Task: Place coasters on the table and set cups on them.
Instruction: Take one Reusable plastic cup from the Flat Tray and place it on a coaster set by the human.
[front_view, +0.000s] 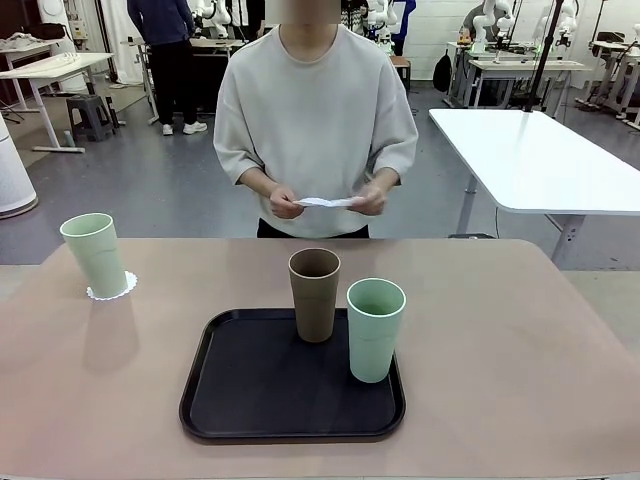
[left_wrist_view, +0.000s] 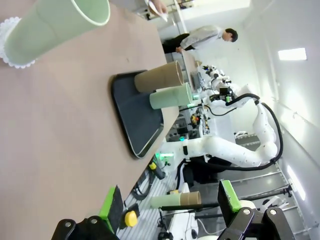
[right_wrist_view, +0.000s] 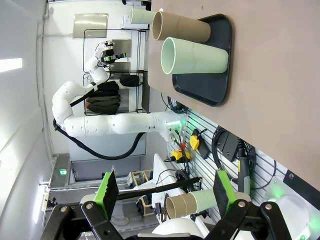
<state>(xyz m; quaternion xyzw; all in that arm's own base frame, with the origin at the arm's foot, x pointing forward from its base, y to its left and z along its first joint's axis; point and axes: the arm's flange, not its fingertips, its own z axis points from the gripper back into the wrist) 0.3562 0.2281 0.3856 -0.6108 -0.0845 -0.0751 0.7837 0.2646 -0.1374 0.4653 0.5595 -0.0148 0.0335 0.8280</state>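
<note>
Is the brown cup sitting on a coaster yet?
No, the brown cup stands directly on the black tray beside a green cup, with no coaster under it.

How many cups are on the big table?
3. One pale green cup stands on a white coaster at the left of the table; the brown cup and a second green cup stand on the black tray. None looks hidden.

A robotics lab. White work tables (front_view: 540, 160) stand on a bare grey floor (front_view: 130, 190), and a white robot arm (right_wrist_view: 110, 125) is mounted by a slatted wall (right_wrist_view: 207, 131) hung with cables (right_wrist_view: 218, 146).
</note>
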